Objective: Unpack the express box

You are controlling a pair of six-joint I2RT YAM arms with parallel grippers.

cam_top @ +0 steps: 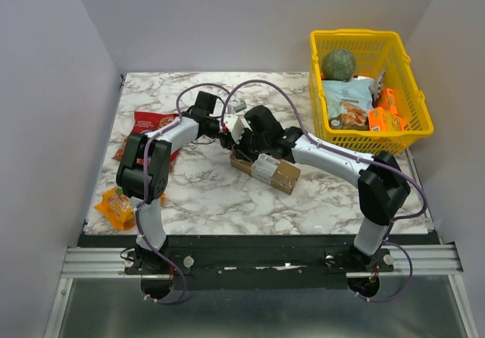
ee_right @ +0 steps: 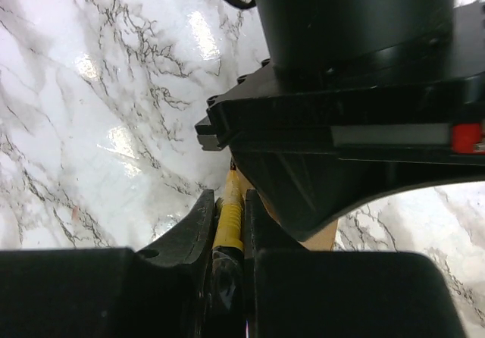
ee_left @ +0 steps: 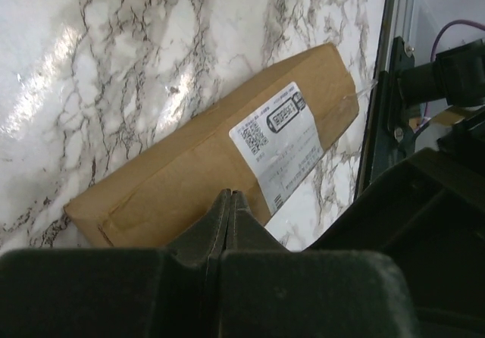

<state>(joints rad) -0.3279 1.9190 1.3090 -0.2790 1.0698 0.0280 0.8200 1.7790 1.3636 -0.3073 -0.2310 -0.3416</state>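
The box is lying flat on the table, near the middle. It is sitting slantwise, one end pointing far and left, the other near and right. Its white label is facing up.

Both arms are reaching in over the far left end of the box and are meeting there. The left gripper is hanging right at the edge of the box. Its fingers are pressing together, and nothing is showing between them. I cannot tell if the tips are touching the box.

The right gripper is sitting very close to the left one. Its fingers are squeezing a thin yellow strip. I cannot tell what the strip is. A bit of brown is showing just behind it, under the other arm's black body.

A red bag is lying at the left side of the table, partly under the left arm. An orange bag is lying at the near left corner. A yellow basket is standing at the far right corner, well apart from the box. Packs and a round green thing are sitting in it.
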